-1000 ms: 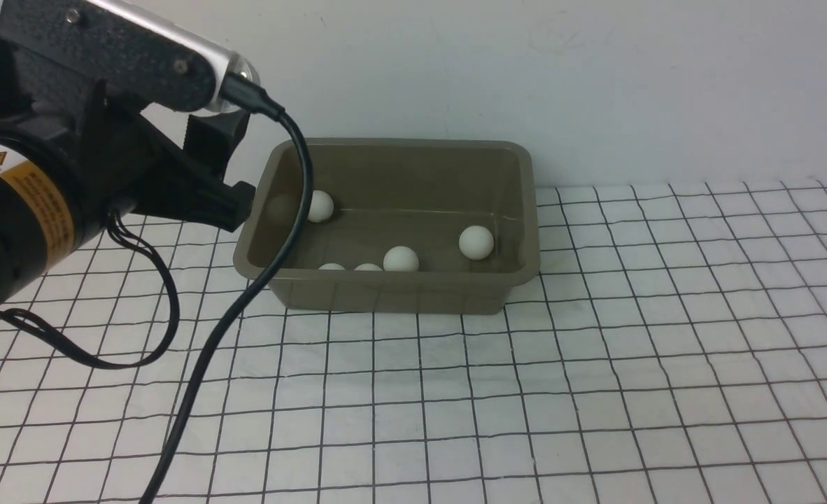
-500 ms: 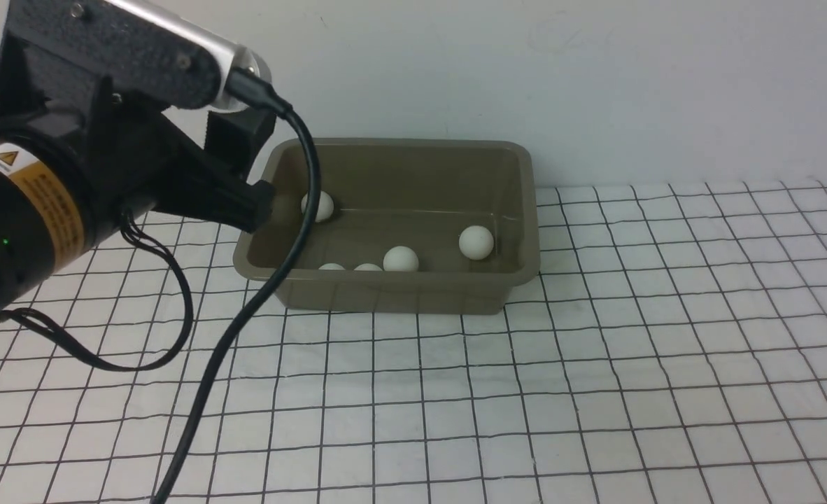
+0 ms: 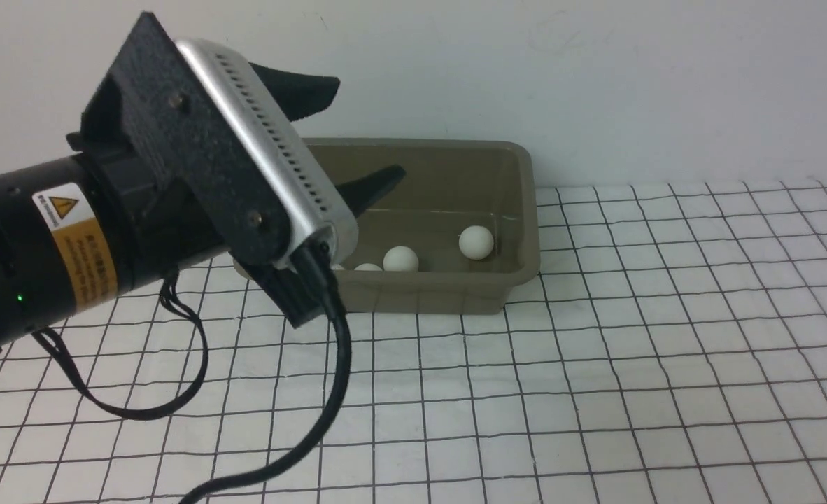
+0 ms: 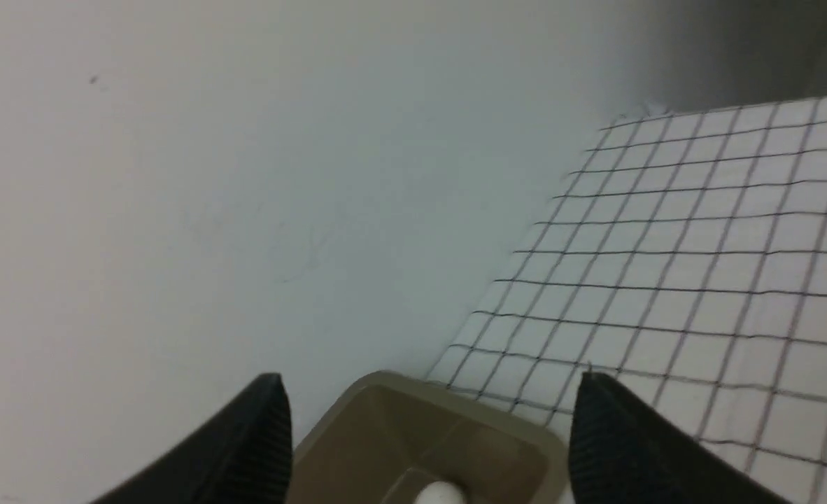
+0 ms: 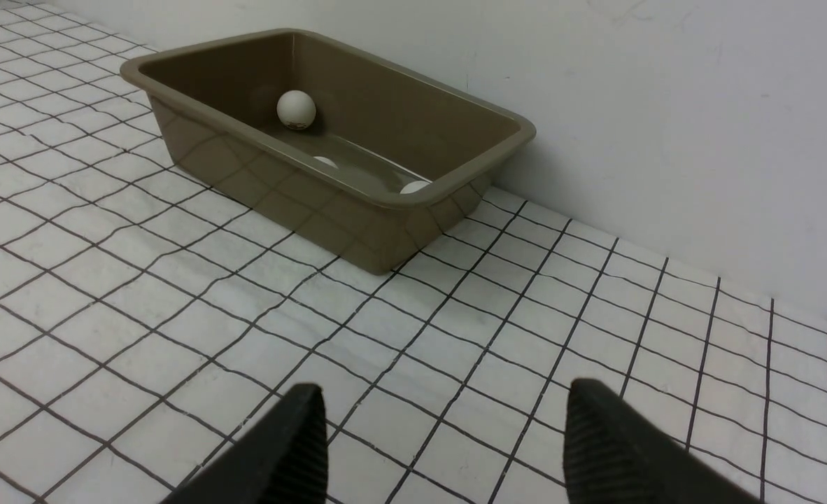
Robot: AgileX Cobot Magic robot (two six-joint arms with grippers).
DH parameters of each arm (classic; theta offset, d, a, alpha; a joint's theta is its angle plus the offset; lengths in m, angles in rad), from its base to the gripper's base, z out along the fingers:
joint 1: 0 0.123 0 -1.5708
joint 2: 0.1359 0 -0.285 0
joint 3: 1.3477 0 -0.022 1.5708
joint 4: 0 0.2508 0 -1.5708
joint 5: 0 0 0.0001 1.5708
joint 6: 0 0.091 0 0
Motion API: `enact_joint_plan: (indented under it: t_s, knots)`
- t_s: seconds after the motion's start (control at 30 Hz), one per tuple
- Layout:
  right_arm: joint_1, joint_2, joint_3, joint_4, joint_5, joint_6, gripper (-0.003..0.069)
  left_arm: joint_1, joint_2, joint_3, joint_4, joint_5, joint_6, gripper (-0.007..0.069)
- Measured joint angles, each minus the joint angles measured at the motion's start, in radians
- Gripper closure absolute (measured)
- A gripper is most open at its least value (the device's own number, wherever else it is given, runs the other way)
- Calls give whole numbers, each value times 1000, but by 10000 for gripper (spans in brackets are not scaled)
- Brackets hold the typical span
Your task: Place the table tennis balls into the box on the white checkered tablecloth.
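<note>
The olive-grey box [image 3: 523, 210] stands on the white checkered tablecloth [image 3: 595, 364] near the back wall. White table tennis balls lie inside it: one at the right [image 3: 476, 242], one at the front [image 3: 401, 259], and another beside that [image 3: 368, 267]. My left gripper [image 3: 357, 136] hangs open over the box's left half with nothing between its fingers, and the arm hides that part. In the left wrist view the left gripper [image 4: 429, 376] frames a box corner [image 4: 385, 392] and one ball [image 4: 441, 494]. My right gripper [image 5: 445, 386] is open and empty over the cloth, short of the box [image 5: 385, 196], where a ball [image 5: 296, 109] rests.
A plain white wall [image 3: 595, 84] rises directly behind the box. The left arm's black cable [image 3: 329, 420] loops down over the cloth in front of the box. Checkered cloth [image 5: 105, 315] stretches between the right gripper and the box.
The left arm has swung to the right with its wrist turned. Its open fingers now reach over the box's left half and hide the back-left ball. The balls have not moved.
</note>
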Motion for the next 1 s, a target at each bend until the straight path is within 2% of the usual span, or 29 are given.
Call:
enact_joint_plan:
  t_s: [0.2, 0.3, 0.33, 0.43, 0.53, 0.63, 0.7, 0.83, 0.9, 1.0]
  knots:
    - [0, 0, 0, 0, 0, 0, 239, 0, 0, 0, -77, -107, -159, 146]
    - [0, 0, 0, 0, -1, 0, 239, 0, 0, -6, -153, -124, -154, 146]
    - [0, 0, 0, 0, -1, 0, 239, 0, 0, -7, -186, -129, -108, 146]
    - [0, 0, 0, 1, -2, 0, 239, 0, 0, -7, -336, -83, 106, 146]
    - [0, 0, 0, 1, -2, 0, 239, 0, 0, -7, -560, 28, 334, 146]
    - [0, 0, 0, 1, -2, 0, 239, 0, 0, -7, -857, 195, 586, 146]
    - [0, 0, 0, 1, -2, 0, 239, 0, 0, -7, -1119, 327, 788, 146]
    - [0, 0, 0, 1, -2, 0, 239, 0, -12, -7, -1493, 558, 1155, 146]
    - [0, 0, 0, 1, -3, 0, 239, 0, -39, -6, -1617, 653, 1295, 146]
    - [0, 0, 0, 1, -3, 0, 239, 0, -100, -6, -1690, 752, 1380, 146]
